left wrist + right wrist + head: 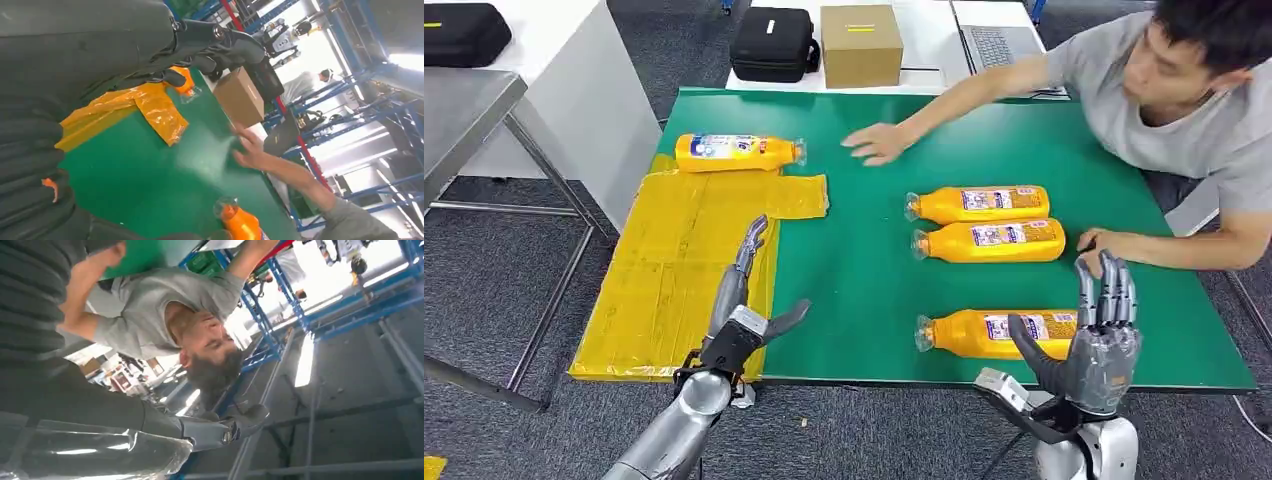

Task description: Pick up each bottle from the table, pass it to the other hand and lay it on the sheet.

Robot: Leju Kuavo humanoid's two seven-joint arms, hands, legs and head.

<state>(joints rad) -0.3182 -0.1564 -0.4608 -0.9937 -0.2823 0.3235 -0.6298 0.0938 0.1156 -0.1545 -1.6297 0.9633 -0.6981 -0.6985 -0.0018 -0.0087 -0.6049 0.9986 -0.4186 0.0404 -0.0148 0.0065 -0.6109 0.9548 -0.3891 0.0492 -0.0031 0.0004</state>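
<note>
**Three bottles left to lift; near one lies under the right hand**

One bottle (736, 152) already lies at the far edge of the yellow sheet (674, 270), cap pointing away from the sheet toward the middle of the green bench (864, 270). Three more lie on their sides well to the right of the sheet, caps all pointing toward it: a far pair (984, 222), almost touching each other, and a near bottle (994, 333) close to the bench's front edge.

The right hand (1099, 335) stands upright just at the base end of the near bottle, fingers straight up and apart from the thumb, holding nothing. The left hand (742, 305) hovers flat over the sheet's right edge, fingers stretched out, thumb splayed, also empty. A person's hand (876, 143) reaches over the bench between the sheet and the far pair; their other hand (1109, 241) rests near the right hand.

The bottles look full of orange liquid, so probably fairly heavy for their size. The plastic looks smooth and rigid enough to squeeze, but round, so likely to roll. The labelled mid-body seems the best grip: widest, balanced, and leaving an end free for the handover. The narrow neck would likely tip.
</note>
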